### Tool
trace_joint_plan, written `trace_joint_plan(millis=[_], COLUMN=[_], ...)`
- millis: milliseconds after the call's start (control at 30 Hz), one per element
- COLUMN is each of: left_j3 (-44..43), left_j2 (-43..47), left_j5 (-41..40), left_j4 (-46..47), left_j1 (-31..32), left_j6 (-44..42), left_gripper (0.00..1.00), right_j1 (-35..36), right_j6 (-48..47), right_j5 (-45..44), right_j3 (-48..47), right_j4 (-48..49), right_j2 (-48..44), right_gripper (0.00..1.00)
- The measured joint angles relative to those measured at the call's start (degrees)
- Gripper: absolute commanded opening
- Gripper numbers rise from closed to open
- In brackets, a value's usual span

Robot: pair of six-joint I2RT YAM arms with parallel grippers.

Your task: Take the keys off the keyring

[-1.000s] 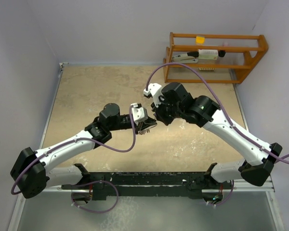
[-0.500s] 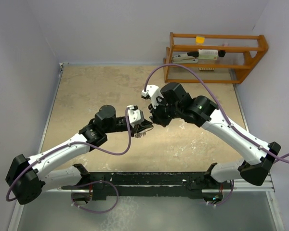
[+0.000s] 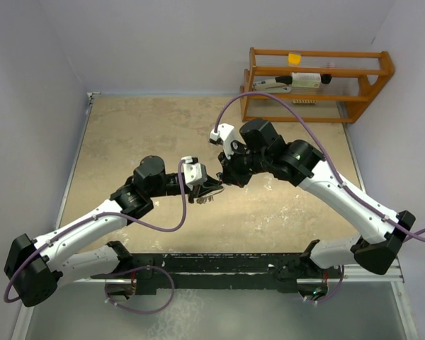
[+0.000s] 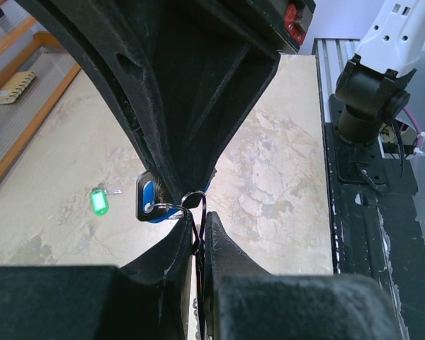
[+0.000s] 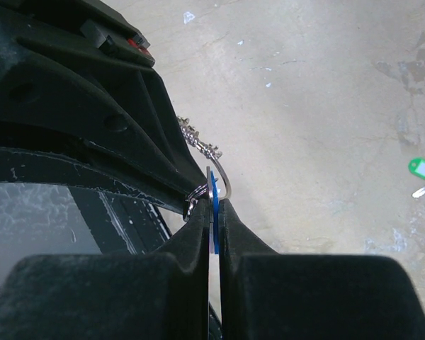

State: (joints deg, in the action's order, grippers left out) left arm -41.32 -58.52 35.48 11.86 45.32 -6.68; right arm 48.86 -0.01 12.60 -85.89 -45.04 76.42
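Overhead view: left gripper (image 3: 210, 188) and right gripper (image 3: 225, 177) meet tip to tip above the table (image 3: 127, 134), their load too small to resolve. Left wrist view: thin silver keyring (image 4: 192, 197) pinched in the left jaws, blue-headed key (image 4: 149, 201) hanging on it, green-headed key (image 4: 99, 202) lying apart on the table. Right wrist view: right jaws clenched on the blue head, seen edge-on.

Wooden rack (image 3: 340, 54) at far right corner of mottled beige tabletop (image 3: 142, 127). Small yellow piece (image 3: 294, 58) on top rail; white items (image 3: 304, 80) on middle shelf.
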Motion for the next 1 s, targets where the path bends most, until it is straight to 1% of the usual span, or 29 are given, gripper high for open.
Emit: trace_joint_plan(millis=[367,633,933,1000], left_j3=[0.0,0.9,1.0,1.0], left_j2=[0.7,3.1,5.2,5.7], left_j5=[1.2,1.3,2.0,2.8], left_j4=[-4.3,-8.2,-9.9,-9.6], left_j1=[-0.4,-0.7,-0.7,-0.7], left_j6=[-0.4,-1.2,-1.4,-1.4], left_gripper=[0.00,0.00,0.00,0.00], right_j1=[-0.1,0.1,-1.1,-1.7], right_j6=[0.0,0.3,0.5,0.5], right_j5=[1.9,2.7,7.3,9.5], right_j3=[-2.4,-3.9,-4.2,-4.2], right_j4=[-3.3,-4.9,-4.9,-4.6], right_j2=[4.1,7.3,8.1,8.2], right_gripper=[0.00,0.00,0.00,0.00])
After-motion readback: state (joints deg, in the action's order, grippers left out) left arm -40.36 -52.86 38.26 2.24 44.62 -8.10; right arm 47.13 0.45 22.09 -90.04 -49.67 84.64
